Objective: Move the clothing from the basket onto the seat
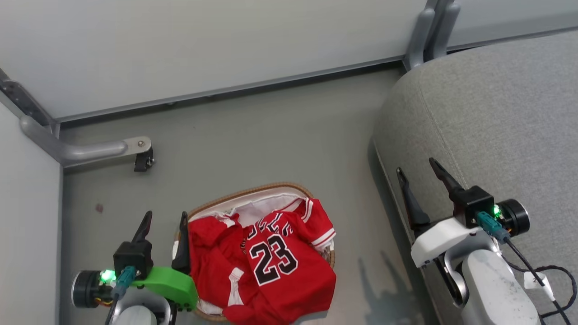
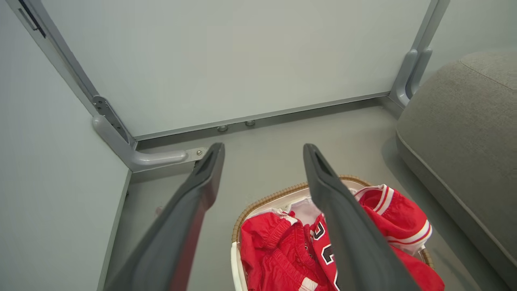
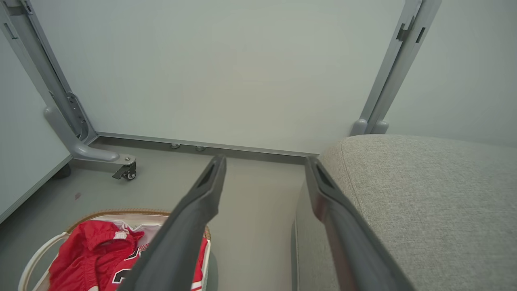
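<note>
Red clothing (image 1: 289, 271) in basket (image 1: 264, 186) (seat (image 1: 496, 113) nearby)

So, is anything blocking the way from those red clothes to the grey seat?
Nothing visible. The clothing lies heaped in the basket, draped over its rim, and just floor separates the basket from the seat. The open left gripper hovers close beside the clothing.

Head camera looks down; wrist cameras share the basket (image 1: 253, 189).
</note>
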